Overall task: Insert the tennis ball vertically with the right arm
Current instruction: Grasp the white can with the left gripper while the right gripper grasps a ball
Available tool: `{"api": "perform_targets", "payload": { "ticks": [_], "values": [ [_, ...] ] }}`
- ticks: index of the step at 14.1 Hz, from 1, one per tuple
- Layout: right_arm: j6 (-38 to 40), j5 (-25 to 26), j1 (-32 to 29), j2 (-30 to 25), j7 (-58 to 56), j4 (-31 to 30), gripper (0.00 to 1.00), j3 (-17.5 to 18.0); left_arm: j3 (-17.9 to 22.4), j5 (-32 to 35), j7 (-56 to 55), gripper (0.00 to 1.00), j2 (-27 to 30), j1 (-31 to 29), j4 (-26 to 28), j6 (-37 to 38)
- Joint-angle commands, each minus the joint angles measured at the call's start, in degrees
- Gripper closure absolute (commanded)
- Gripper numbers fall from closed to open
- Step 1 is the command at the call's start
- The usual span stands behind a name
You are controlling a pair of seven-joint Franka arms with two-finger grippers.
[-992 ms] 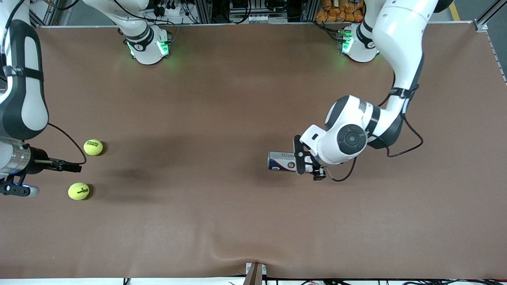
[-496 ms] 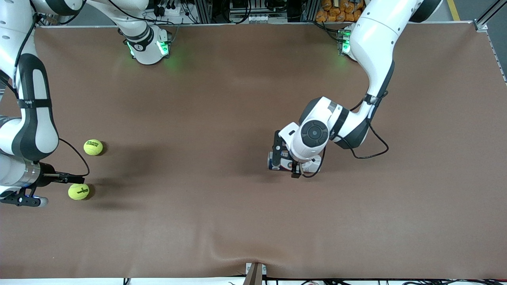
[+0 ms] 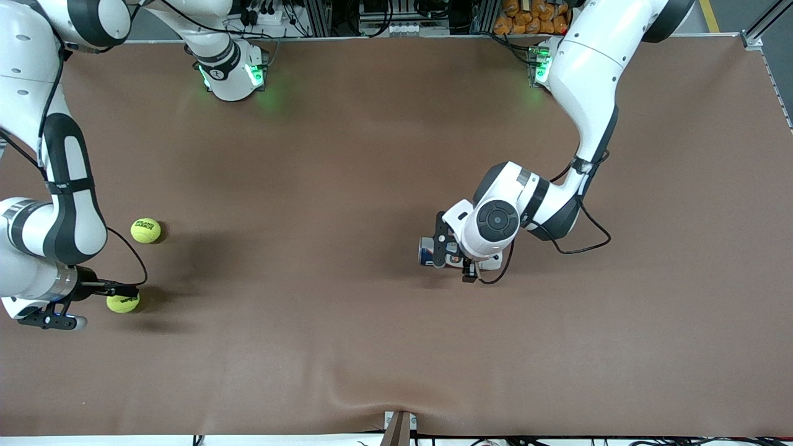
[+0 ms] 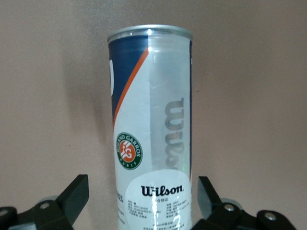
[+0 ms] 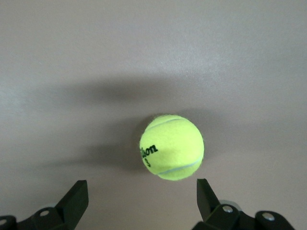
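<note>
Right gripper (image 3: 127, 290) hangs wide open over a tennis ball (image 3: 122, 303); left gripper (image 3: 447, 249) open, straddling the can (image 3: 426, 250).

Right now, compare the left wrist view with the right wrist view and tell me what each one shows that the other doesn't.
Only the left wrist view shows the ball can, lying on its side, with the open left gripper straddling it, fingers either side. Only the right wrist view shows a tennis ball just ahead of the open right gripper, not yet gripped. Both show the brown table and open fingers.
</note>
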State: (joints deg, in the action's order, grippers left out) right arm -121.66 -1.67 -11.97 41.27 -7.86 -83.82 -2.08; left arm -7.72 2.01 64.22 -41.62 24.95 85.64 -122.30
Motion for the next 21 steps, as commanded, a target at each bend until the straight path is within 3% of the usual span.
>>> {"api": "perform_targets", "payload": {
  "ticks": [1,8,17,19,21],
  "values": [
    [-1.64,-0.18,-1.91,2.06,-3.55,1.2,0.0,0.68,0.07,1.16,-0.15,0.0,-0.48,0.28,-0.57,-0.48],
    [-7.27,0.52,-2.79,5.04,-9.71,1.29,0.0,0.68,0.16,1.42,-0.24,0.0,-2.94,0.28,-0.48,-3.82],
    [-10.7,0.0,-3.06,6.72,-9.02,1.29,0.0,0.68,0.33,3.53,-0.24,0.0,-4.17,0.45,-0.04,-6.28],
    [-10.79,-0.09,-2.88,6.72,-8.49,1.29,0.0,0.76,0.33,3.62,0.55,0.3,-3.73,0.45,0.05,-6.28],
    [-10.7,-0.18,-2.53,6.72,-3.94,1.29,0.0,0.68,0.24,3.62,1.25,0.46,-3.65,0.19,-0.04,-6.28]
  ]
}}
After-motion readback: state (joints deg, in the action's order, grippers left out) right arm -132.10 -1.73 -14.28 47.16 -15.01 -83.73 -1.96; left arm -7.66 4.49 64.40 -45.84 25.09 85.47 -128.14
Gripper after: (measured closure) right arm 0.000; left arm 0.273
